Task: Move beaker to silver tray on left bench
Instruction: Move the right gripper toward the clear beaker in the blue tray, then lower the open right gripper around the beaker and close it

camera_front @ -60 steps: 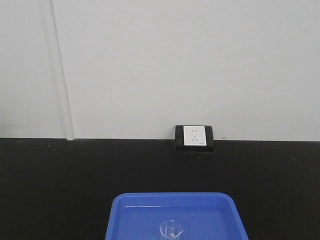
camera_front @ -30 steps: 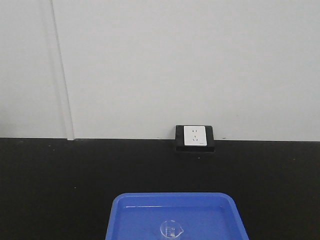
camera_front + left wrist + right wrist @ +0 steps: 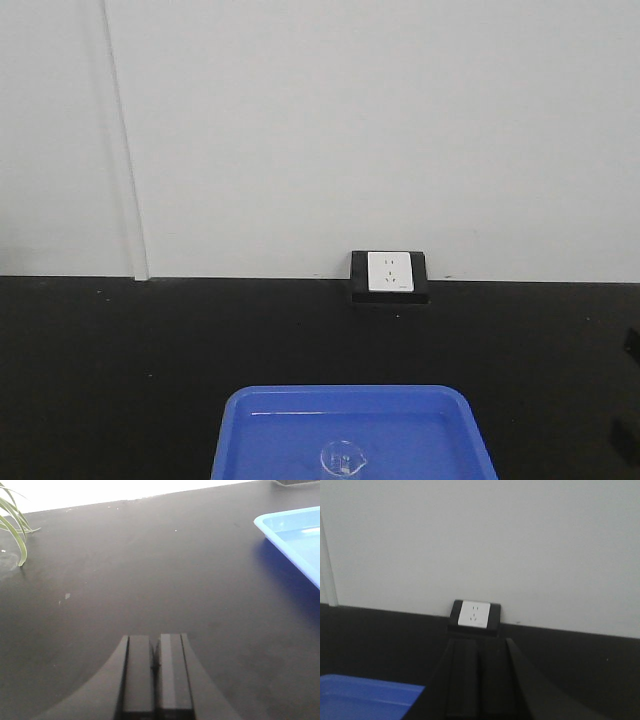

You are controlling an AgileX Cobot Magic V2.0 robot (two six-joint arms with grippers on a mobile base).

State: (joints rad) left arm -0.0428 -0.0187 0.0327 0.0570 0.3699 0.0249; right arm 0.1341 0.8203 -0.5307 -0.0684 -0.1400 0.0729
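- The wall (image 3: 350, 130) is plain off-white with no pattern, broken only by one pale grey vertical strip (image 3: 124, 140).
- The bench top (image 3: 150, 360) is matte black, dotted here and there with tiny pale specks.
- The socket (image 3: 389, 272) at the bench top's back edge has a white face with small dark pin holes, set in a black housing.
- The tray (image 3: 340, 391) is bright blue all over, with lighter blue glints along its rim.
- The beaker (image 3: 343, 459) is clear, colourless glass with faint pale markings, and the tray's blue shows through it.
- The plant leaves (image 3: 16, 531) by the bench top's left edge are green.
- The left gripper (image 3: 155, 639) and right gripper (image 3: 480, 644) are both plain black.
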